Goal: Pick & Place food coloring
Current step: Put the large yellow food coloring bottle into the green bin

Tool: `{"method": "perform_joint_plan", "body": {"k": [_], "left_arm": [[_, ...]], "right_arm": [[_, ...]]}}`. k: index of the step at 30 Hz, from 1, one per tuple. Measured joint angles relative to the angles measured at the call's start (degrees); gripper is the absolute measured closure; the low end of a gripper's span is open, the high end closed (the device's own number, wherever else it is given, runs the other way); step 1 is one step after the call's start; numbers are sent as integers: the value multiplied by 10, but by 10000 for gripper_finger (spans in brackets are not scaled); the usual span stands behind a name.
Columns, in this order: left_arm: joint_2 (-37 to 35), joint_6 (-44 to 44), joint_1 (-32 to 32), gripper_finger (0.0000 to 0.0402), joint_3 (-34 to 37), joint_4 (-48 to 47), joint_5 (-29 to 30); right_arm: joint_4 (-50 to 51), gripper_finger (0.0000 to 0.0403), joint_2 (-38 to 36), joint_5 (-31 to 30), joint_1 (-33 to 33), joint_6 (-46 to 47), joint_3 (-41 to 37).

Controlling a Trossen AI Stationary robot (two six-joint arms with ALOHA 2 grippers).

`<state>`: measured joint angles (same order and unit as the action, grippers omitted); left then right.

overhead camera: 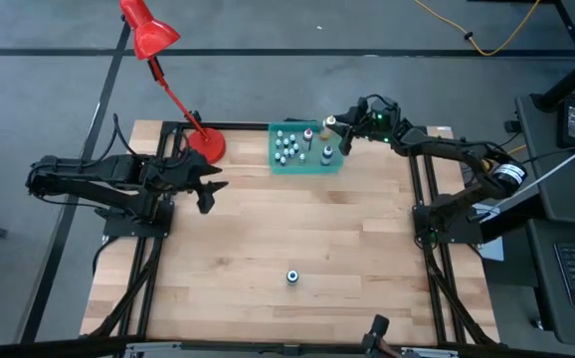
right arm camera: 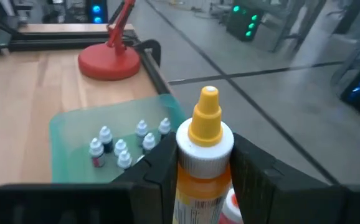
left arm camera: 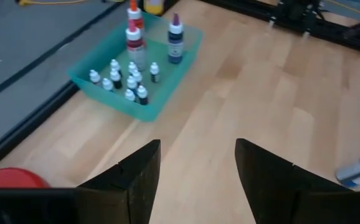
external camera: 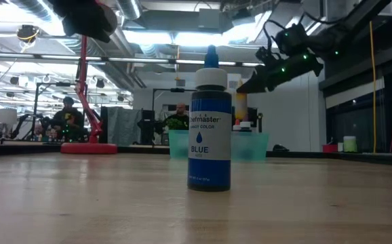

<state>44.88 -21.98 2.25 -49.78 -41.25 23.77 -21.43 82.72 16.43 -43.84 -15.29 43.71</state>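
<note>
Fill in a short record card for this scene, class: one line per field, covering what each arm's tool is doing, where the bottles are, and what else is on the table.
Right tool: shut on the yellow-capped bottle, held above the tray's far right corner
Left tool: open, empty, waiting at the table's left side
Teal tray: far edge of table, holding many small bottles and a few taller ones
Blue bottle: upright, alone near the table's front edge
Red lamp: base left of the tray
</note>
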Motion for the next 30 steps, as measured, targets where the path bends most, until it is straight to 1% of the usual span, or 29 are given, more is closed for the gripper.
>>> {"method": "perform_joint_plan", "body": {"k": [5, 7, 14, 20, 30], "left_arm": [[0, -16, 0, 200, 0, 1, 24], [0, -20, 0, 200, 0, 1, 31], [0, -38, 0, 200, 0, 3, 40], [0, -48, 0, 200, 0, 3, 40], [0, -48, 0, 200, 0, 3, 40]], "right_arm": [[1, 281, 23, 62, -21, 15, -7], [0, 281, 38, 76, -25, 17, -7], [-49, 281, 86, 95, -34, 21, -7], [-49, 281, 120, 117, -42, 28, -7], [-61, 281, 155, 117, -47, 24, -7]]}}
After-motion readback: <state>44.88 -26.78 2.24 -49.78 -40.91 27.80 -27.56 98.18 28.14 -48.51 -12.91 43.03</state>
